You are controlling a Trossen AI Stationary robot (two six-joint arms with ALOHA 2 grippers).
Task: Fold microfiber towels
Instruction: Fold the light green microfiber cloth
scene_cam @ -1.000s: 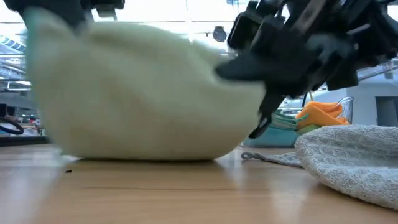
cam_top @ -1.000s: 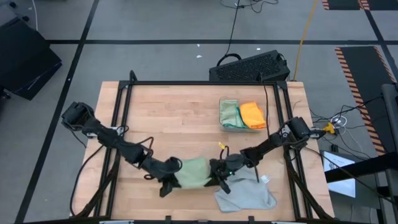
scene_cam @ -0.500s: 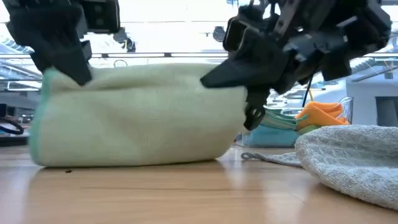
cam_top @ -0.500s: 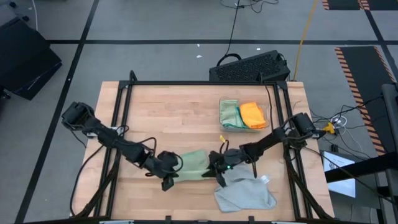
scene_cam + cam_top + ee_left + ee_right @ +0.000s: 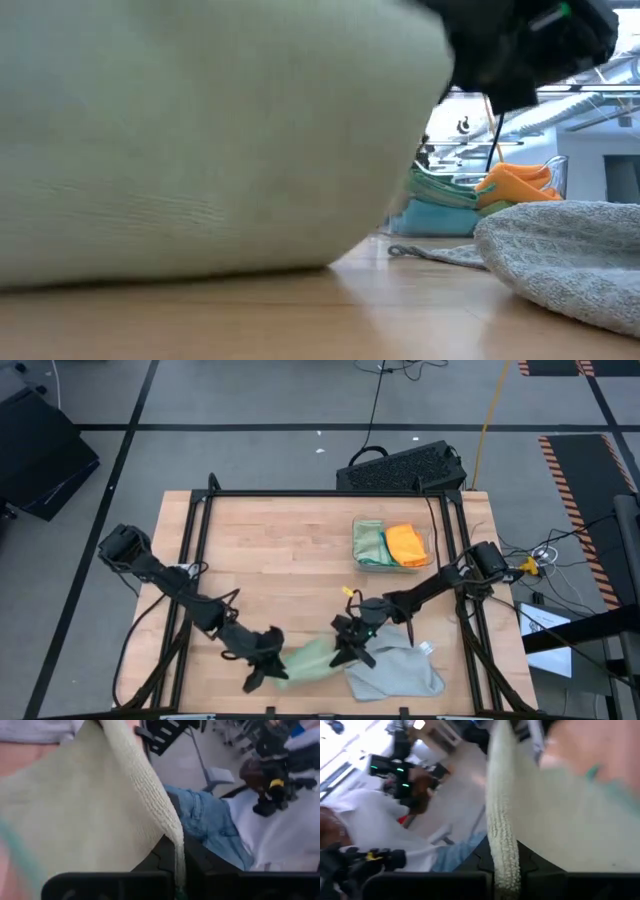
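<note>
Pale sage towel hangs stretched btwn both grippers at table's near edge, long axis left-right. Left gripper pinches its left end, right gripper its right end. Grey towel lies just right; tray farther back.

**What stays out of sight**

In the low view the pale green towel fills most of the picture, running off two edges and hiding the worktop behind it. The grey towel is cut at the right edge. A blurred person shows only in part in the left wrist view.
</note>
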